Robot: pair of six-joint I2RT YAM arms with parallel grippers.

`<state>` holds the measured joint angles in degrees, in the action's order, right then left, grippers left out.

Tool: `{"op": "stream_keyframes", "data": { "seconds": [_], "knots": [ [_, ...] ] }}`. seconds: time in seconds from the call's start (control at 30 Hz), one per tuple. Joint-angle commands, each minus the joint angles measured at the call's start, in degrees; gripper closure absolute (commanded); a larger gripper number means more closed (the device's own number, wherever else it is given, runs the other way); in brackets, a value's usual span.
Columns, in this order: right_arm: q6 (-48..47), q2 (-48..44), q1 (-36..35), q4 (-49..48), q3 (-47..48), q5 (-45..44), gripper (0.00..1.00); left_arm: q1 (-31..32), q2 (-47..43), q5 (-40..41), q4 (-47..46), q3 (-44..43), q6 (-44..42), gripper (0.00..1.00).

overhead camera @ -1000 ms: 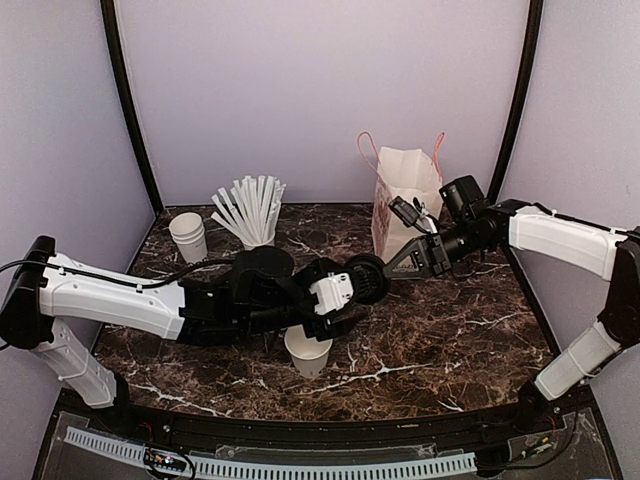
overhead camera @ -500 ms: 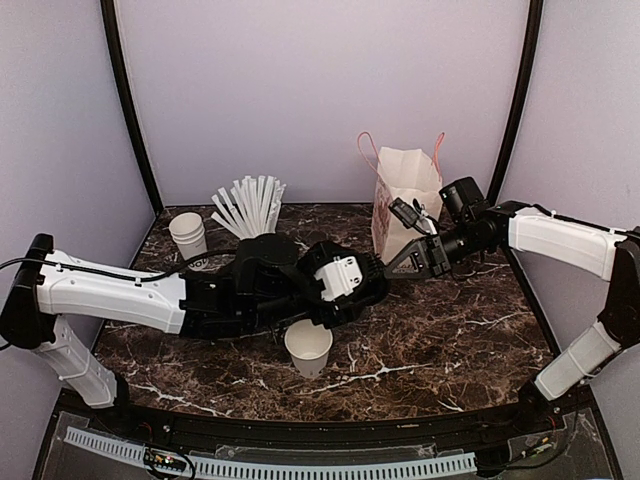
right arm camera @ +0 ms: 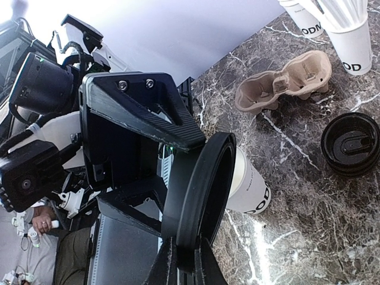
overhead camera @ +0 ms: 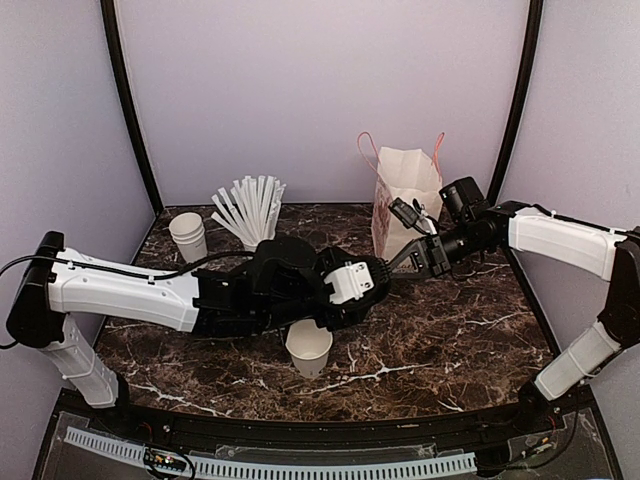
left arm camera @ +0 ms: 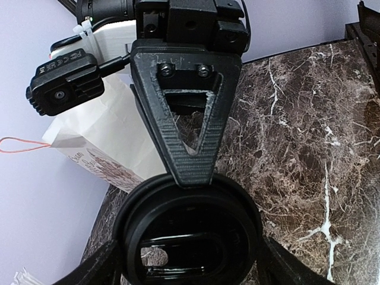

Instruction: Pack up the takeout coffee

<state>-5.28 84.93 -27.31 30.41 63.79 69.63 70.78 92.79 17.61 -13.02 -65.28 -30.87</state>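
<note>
The white paper cup (overhead camera: 308, 347) stands upright on the table with no lid on it; dark lettering shows near its base in the right wrist view (right arm camera: 252, 187). A black dome lid (overhead camera: 374, 276) is held in the air, on edge, between both grippers. My left gripper (overhead camera: 366, 282) is shut on the lid's sides (left arm camera: 190, 231). My right gripper (overhead camera: 398, 268) pinches the lid's rim (right arm camera: 199, 196); its finger (left arm camera: 189, 136) comes down onto the rim's top. The paper bag (overhead camera: 405, 195) stands just behind the right gripper.
A cup full of white straws (overhead camera: 255, 215) and a lidless stack of cups (overhead camera: 188, 235) stand at the back left. A cardboard cup carrier (right arm camera: 285, 80) and a second black lid (right arm camera: 351, 144) lie on the table behind the left arm.
My left gripper has moved slightly right; the lid's rim was already in the right gripper's fingers. The right arm and the cup have barely moved.
</note>
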Motion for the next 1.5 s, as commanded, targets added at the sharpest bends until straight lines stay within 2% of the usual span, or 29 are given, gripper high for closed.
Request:
{"op": "stream_keyframes", "data": {
  "seconds": [0.0, 0.47, 0.7, 0.77, 0.87, 0.97, 1.07, 1.17, 1.33, 1.47],
  "knots": [
    [0.67, -1.04, 0.42, -1.12, -0.32, 1.52, 0.95, 0.36, 0.09, 1.82, 1.46, -1.73, -0.79, 0.19],
    [1.90, -0.68, 0.53, -2.20, -0.77, 2.36, 0.95, 1.17, 3.12, 7.46, 1.03, -3.66, -3.56, 0.18],
    [2.03, -0.75, 0.59, -2.45, -1.03, 2.36, 0.95, 1.22, 3.36, 11.68, -0.80, -3.83, -4.12, 0.24],
    [1.42, -0.74, 0.94, -1.67, -0.56, 2.27, 0.91, 1.20, 2.84, 11.88, -1.17, -3.62, -4.26, 0.26],
    [-4.09, -0.56, 3.51, 5.47, 3.21, 1.90, 0.73, 1.20, 1.45, 10.56, 1.50, -3.81, -2.98, 0.27],
    [-11.61, -1.06, 9.03, 13.45, 6.41, 1.13, 0.62, 1.20, -0.62, 6.00, 11.79, -5.87, 1.83, 0.27],
    [-14.79, -2.66, 11.70, 13.95, 4.00, -1.09, 0.58, 1.15, -2.22, 1.75, 22.63, -9.84, 7.00, 0.27],
    [-16.38, -4.17, 11.75, 9.95, -1.24, -6.09, 0.57, 1.12, -2.90, -2.92, 35.59, -12.64, 11.72, 0.27],
    [-20.82, -3.83, 11.75, 3.37, -8.57, -12.42, 0.56, 1.03, -2.20, -7.14, 51.71, -17.85, 16.59, 0.27],
    [-22.83, -3.73, 11.61, -3.21, -13.96, -17.05, 0.56, 0.96, -2.85, -7.86, 56.40, -18.51, 19.16, 0.27]
  ]
}}
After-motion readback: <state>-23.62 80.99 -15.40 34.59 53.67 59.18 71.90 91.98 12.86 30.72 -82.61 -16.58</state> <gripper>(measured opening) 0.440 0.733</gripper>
